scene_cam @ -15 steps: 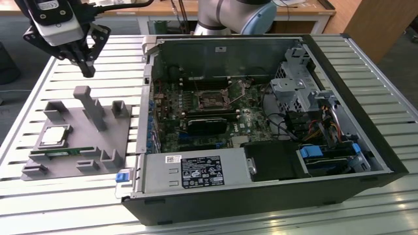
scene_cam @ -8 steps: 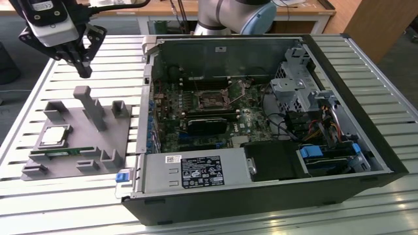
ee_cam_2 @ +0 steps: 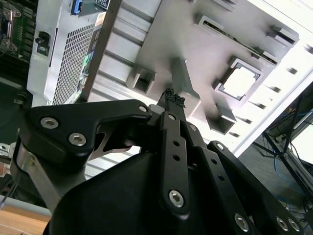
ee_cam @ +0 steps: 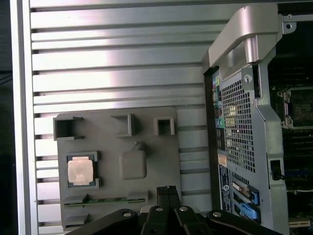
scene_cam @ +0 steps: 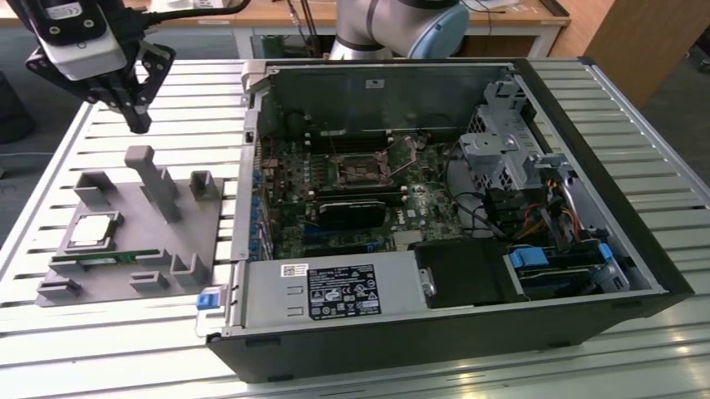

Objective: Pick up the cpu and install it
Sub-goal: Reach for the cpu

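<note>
Black two-fingered hand hangs above the table, fingers pressed together at the tips, nothing pinched between them. In both wrist views the closed fingertips point down at the grey plastic fixture tray, clear of it. The nearest feature is the tray's tall upright grey post.

Small flat square cpu with shiny silver top lies flat in its square recess on the tray, apart from the hand. Beside it a narrow green memory stick lies in a slot along the tray's edge.

The tray rests on the slatted aluminium table. Just beside the tray, on the exterior view's right, stands the open black-and-grey computer case, side panel off. Inside it is a green motherboard with a square metal-framed socket near the middle; whether the socket is occupied cannot be told. Coloured cables and blue clips sit toward the case's right end in the exterior view.
</note>
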Controlling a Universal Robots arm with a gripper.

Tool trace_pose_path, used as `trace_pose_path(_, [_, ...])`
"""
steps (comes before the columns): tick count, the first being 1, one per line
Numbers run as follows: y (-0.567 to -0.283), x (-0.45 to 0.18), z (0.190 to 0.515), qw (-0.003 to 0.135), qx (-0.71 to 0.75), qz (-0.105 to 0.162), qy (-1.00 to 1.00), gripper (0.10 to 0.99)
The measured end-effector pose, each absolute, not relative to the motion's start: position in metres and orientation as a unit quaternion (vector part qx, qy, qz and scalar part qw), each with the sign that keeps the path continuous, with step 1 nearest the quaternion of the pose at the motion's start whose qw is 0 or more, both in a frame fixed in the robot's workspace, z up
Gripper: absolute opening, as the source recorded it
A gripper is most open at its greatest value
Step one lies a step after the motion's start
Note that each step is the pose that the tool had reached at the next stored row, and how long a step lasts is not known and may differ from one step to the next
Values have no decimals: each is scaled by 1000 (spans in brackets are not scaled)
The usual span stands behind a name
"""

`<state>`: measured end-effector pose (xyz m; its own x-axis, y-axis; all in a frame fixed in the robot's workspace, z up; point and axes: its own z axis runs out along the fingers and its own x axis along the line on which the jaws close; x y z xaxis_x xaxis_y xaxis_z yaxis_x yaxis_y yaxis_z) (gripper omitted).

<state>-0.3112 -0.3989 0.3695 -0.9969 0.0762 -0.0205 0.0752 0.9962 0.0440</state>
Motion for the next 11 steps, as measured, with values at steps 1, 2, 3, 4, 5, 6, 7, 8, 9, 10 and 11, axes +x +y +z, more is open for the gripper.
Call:
trace_pose_path(1, [-399, -312, 369, 11, 38, 22, 999, 106])
trace_pose_path(2, [-399, -312, 369, 11, 38, 22, 999, 106])
trace_pose_path(3, [-399, -313, 369, 11, 38, 22, 999, 106])
trace_pose_path(4, [-399, -314, 369, 11, 38, 22, 999, 106])
trace_pose_path(5, [-399, -314, 369, 11, 38, 22, 999, 106])
trace_pose_path(6, [-399, -315, 369, 11, 38, 22, 999, 106])
trace_pose_path(7, [-399, -316, 369, 11, 38, 22, 999, 106])
trace_pose_path(8, [-399, -317, 369, 11, 38, 22, 999, 106])
trace_pose_path(9, [-399, -317, 369, 11, 38, 22, 999, 106])
trace_pose_path(10, [-399, -318, 369, 11, 38, 22, 999, 106])
trace_pose_path(11, [-399, -319, 368, 11, 38, 22, 999, 106])
